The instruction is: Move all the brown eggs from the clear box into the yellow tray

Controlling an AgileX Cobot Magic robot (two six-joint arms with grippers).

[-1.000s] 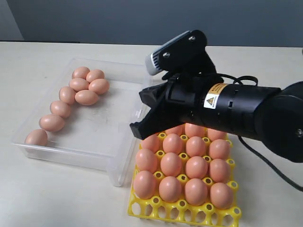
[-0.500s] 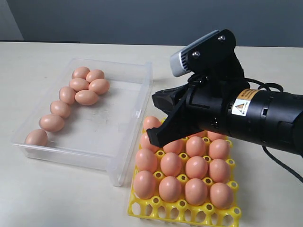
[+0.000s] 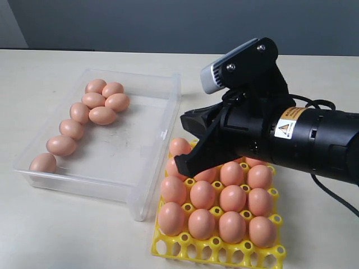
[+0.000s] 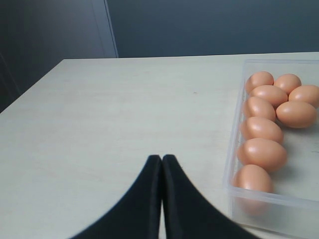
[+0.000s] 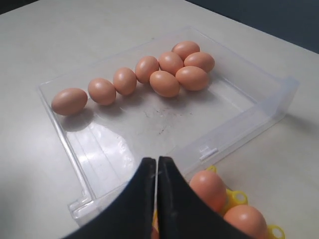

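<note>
Only the left wrist view shows the left gripper [image 4: 162, 158], clenched empty. The right gripper [image 3: 182, 165], clenched empty at the yellow tray's [image 3: 216, 242] 11 o'clock, has barely moved.

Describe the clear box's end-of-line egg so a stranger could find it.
Find the clear box left of the yellow tray in the exterior view. Nine brown eggs trail along its left wall. The end egg lies in the near left corner, with just one neighbour.
</note>
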